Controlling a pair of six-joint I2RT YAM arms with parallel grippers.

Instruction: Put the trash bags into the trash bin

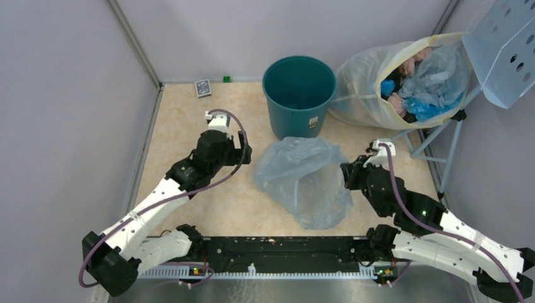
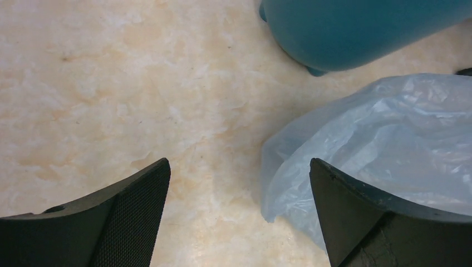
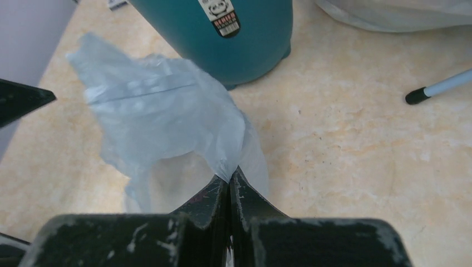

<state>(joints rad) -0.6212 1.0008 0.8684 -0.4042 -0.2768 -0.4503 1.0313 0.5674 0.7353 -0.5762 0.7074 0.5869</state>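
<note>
Item: trash bag (image 1: 306,180), pale blue, translucent, crumpled and part-billowed; hangs from the right gripper just near of the trash bin (image 1: 298,95), between the two arms. Trash bin: dark teal, upright, far centre; no bag visible inside. Right gripper (image 3: 229,175): closed, pinching a fold at the bag's right edge. Left gripper (image 2: 239,167): jaws wide apart, holding nothing, just beside the bag's left edge. Yellowish sack (image 1: 366,88) of other bags: far right, beside the bin. Progress: bag secured on one side only, wholly outside the bin; lifting over the rim and dropping in appear to remain.
</note>
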